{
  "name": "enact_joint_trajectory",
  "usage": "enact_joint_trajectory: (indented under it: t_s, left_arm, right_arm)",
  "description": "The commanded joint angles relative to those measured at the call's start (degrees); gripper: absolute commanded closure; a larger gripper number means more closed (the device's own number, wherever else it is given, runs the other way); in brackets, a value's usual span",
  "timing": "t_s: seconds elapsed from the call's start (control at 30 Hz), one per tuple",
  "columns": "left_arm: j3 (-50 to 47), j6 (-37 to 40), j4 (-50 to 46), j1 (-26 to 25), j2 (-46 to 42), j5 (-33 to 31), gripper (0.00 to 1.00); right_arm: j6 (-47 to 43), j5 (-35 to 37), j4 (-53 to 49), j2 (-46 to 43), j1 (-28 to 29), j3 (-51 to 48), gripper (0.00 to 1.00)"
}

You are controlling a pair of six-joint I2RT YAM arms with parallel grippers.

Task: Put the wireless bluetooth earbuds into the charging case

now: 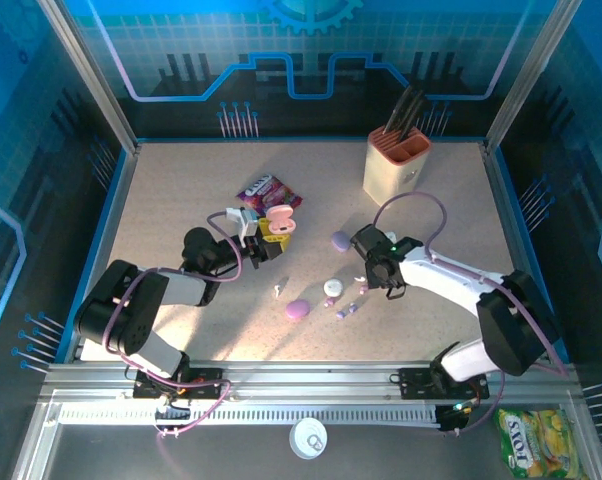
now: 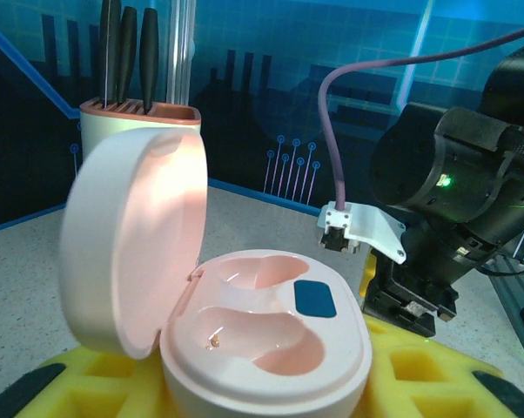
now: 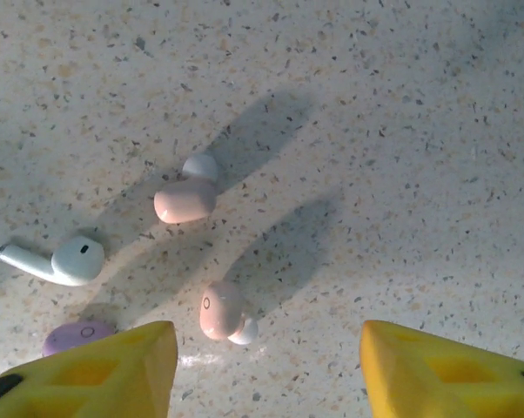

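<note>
Over the middle of the bench, somewhat toward its right edge, the right gripper hangs low, its yellow fingertips spread wide with nothing between them. The wireless bluetooth earbuds lie loose on the speckled top just ahead of it. One pink bud sits right before the gap, closer to the fingertip at the left of the wrist view. A lilac bud lies against that same fingertip, partly hidden by it. A white stemmed bud lies a little further out to that side. A second pink bud lies beyond the first, apart from it.

From above, a lilac oval case and a round white case rest closed near the buds, toward the bench's middle. A purple case lies further back.

Left of the middle, the left gripper clamps the pink charging case between its yellow pads. The lid stands open and both wells are empty. The case is well apart from the buds, which lie toward the right edge from it.

Behind it lies a snack packet. A knife block stands by the far edge, toward the right corner
</note>
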Motion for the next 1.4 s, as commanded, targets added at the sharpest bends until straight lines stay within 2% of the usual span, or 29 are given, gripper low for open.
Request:
enact_joint_trajectory:
  t_s: [0.0,0.2,0.3,0.5,0.83,0.97,1.1,1.23,1.37]
  left_arm:
    - [-0.6,1.6,1.9,0.9,-1.6,0.6,0.61]
    - [-1.0,1.7,2.0,1.0,-2.0,0.8,0.61]
    - [-1.1,1.7,1.9,1.2,-2.2,0.8,0.61]
    - [-1.1,1.4,1.9,1.3,-2.3,1.2,0.61]
    - [-1.0,1.4,1.9,1.3,-1.8,1.5,0.60]
    - [-0.8,1.3,1.9,1.3,-1.8,1.6,0.60]
    - [-0.8,1.2,1.9,1.3,-1.8,1.9,0.60]
    - [-0.7,1.0,1.9,1.3,-1.7,2.1,0.61]
    - [-0.8,0.9,2.0,1.2,-1.7,2.1,0.61]
  right_arm:
    - [1.0,1.5,-2.8,3.5,0.1,3.4,0.48]
    - [1.3,1.9,-3.2,8.1,1.3,5.4,0.55]
    - [2.2,2.4,-3.5,9.8,2.1,5.8,0.65]
    - [4.5,3.8,-4.1,12.8,3.0,6.0,0.71]
    - [4.5,3.8,-4.5,15.7,3.5,6.8,0.73]
    - [4.8,3.3,-4.9,15.8,3.4,6.3,0.78]
    - [5.4,2.2,-5.5,15.4,3.2,6.3,0.79]
    - [5.2,1.5,-5.4,12.6,3.2,6.6,0.78]
    - [4.2,-2.3,-3.2,5.1,2.5,6.5,0.75]
